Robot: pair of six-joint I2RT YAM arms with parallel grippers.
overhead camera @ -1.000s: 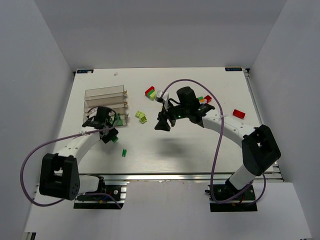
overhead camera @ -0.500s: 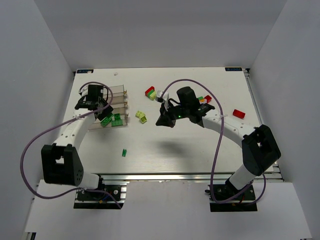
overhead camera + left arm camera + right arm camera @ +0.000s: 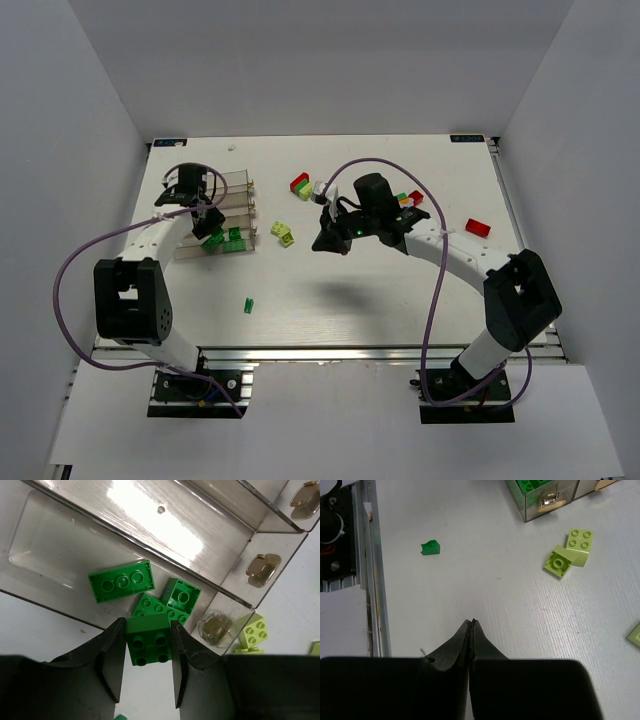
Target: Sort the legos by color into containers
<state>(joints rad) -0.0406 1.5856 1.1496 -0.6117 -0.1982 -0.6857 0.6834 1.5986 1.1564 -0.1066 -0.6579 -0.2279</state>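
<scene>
- Note green brick (image 3: pixel 148 646) clamped in left gripper (image 3: pixel 146 630), at near wall of tray (image 3: pixel 55 535).
- Find stored green bricks (image 3: pixel 121 582) just ahead of fingertips, same compartment.
- Note right gripper (image 3: pixel 471 625) closed, empty, above table (image 3: pixel 495 595); lime bricks (image 3: pixel 571 551) ahead-right, well apart.

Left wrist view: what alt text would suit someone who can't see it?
Two dark fingers grip a green brick at the edge of a clear tray holding three more green bricks. A lime brick lies on the table beside it.

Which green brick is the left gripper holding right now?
The square four-stud green brick, clamped in the left gripper; three other green bricks lie loose inside the tray compartment.
</scene>
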